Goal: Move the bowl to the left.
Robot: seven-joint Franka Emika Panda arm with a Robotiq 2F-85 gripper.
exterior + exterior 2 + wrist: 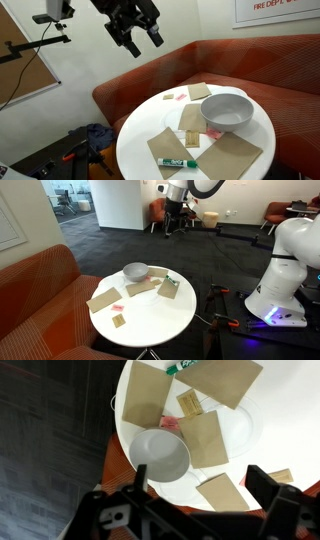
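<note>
While tool (145, 45) hangs spread, bowl (227, 110) well below, apparently untouched.

The bowl (227, 110) is round, deep and plain pale grey-white with smooth sides, and it stands upright with its mouth facing up. It rests on the round white table (138, 140), close to the rim. In the wrist view its inside (160, 455) is empty, and brown paper pieces (205, 440) lie just beside it.
</note>
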